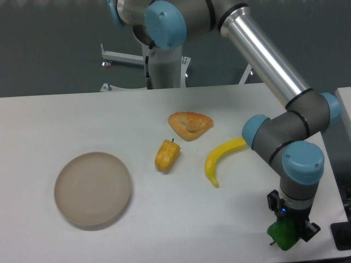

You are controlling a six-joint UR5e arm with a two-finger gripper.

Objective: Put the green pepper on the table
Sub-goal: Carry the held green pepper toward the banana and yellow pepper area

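The green pepper (283, 235) is small, glossy and bright green, over the front right of the white table (181, 219), near its front edge. My gripper (289, 230) points down at a slant over it, and its dark fingers (310, 230) are shut on the pepper. The pepper's lower part shows between and just below the fingertips; its upper part is hidden by the gripper. I cannot tell whether the pepper touches the tabletop or hangs just above it.
A yellow-orange pepper (166, 155) lies mid-table, with a triangular pastry (190, 125) behind it and a yellow banana (222, 159) to its right. A round beige plate (93, 189) sits at the front left. The arm's wrist (285, 134) hangs over the right side.
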